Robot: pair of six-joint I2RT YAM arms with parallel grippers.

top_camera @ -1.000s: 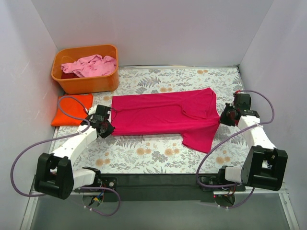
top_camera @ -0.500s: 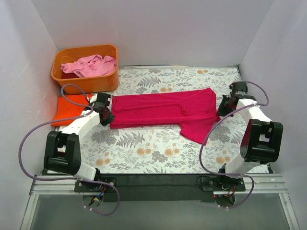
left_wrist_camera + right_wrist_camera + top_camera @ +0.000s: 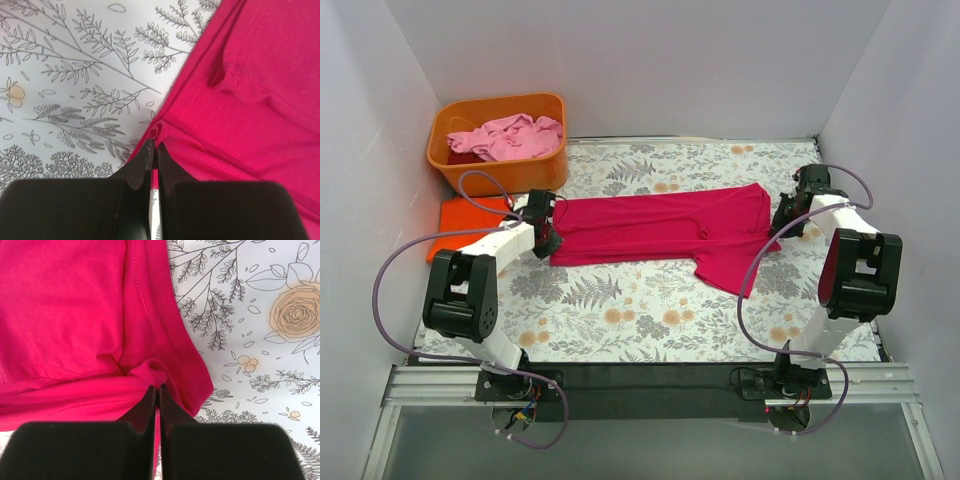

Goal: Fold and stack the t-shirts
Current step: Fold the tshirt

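A magenta-red t-shirt [image 3: 660, 228] lies stretched sideways across the middle of the floral table, partly folded lengthwise, one sleeve hanging toward the front right. My left gripper [image 3: 548, 232] is shut on the shirt's left edge [image 3: 210, 115]. My right gripper [image 3: 785, 222] is shut on its right edge [image 3: 80, 330]. A folded orange t-shirt [image 3: 462, 222] lies flat at the left. A pale pink t-shirt [image 3: 510, 135] and a dark red one [image 3: 462, 156] lie crumpled in the tub.
The orange plastic tub [image 3: 500, 175] stands at the back left corner. White walls close in the table on the left, back and right. A dark rail runs along the near edge.
Both grippers moved toward the back of the table, carrying the shirt's near edge over onto itself. The shirt is now a narrower band.
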